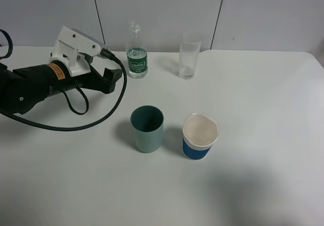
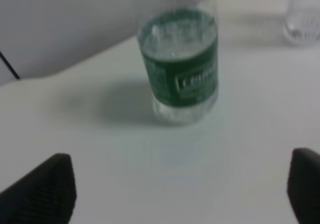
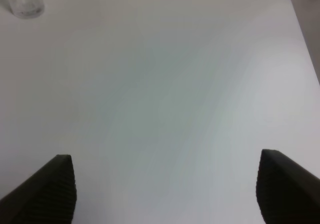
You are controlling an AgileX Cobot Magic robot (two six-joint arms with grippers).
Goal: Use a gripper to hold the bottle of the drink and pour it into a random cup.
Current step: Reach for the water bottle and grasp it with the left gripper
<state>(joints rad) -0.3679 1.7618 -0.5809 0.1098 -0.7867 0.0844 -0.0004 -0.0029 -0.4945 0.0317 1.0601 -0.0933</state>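
Left hand (image 2: 175,189) spread wide, empty, small clear bottle (image 2: 181,78), green label, white lettering, upright

The left arm (image 1: 30,87) comes in low from the left side, stretched out nearly flat, with a black cable (image 1: 101,116) looping off it in a big curve. The white wrist block (image 1: 76,46) rides on top, tipped a bit. The left gripper (image 1: 112,78) points off to the right and slightly back. On its own wrist cam the two dark fingers (image 2: 42,194) sit at opposite corners, so the jaws are spread wide. From overhead the fingers overlap, so I can't really tell how level it's held. The right gripper (image 3: 167,189) only shows on its own wrist cam, looking down at an angle, fingertips (image 3: 47,189) far apart too.
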